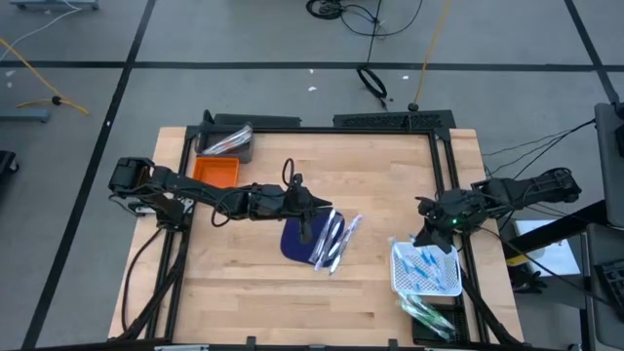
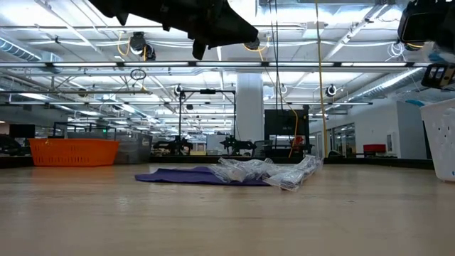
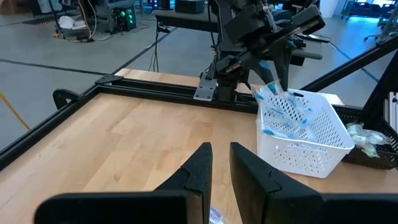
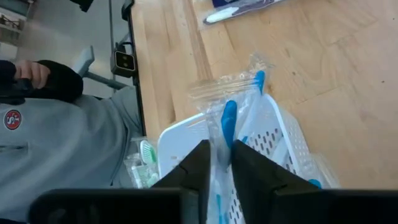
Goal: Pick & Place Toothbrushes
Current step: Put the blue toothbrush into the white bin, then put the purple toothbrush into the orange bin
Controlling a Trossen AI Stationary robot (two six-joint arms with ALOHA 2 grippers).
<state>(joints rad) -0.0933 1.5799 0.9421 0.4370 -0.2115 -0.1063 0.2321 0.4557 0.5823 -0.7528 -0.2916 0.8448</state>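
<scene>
Over the white basket (image 1: 426, 269) at the table's (image 1: 244, 302) right edge, the right gripper (image 4: 216, 163) pinches a bagged blue toothbrush (image 4: 229, 122). The left gripper (image 3: 215, 163), jaws narrowly apart and empty, hangs above wrapped toothbrushes (image 1: 333, 241) on the mat (image 1: 295, 240) mid-table. No writing is legible. Bare wood lies between.

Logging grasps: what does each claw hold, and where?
Right claw pinches a bagged blue toothbrush at its lower end over the white basket; left claw holds nothing.
</scene>
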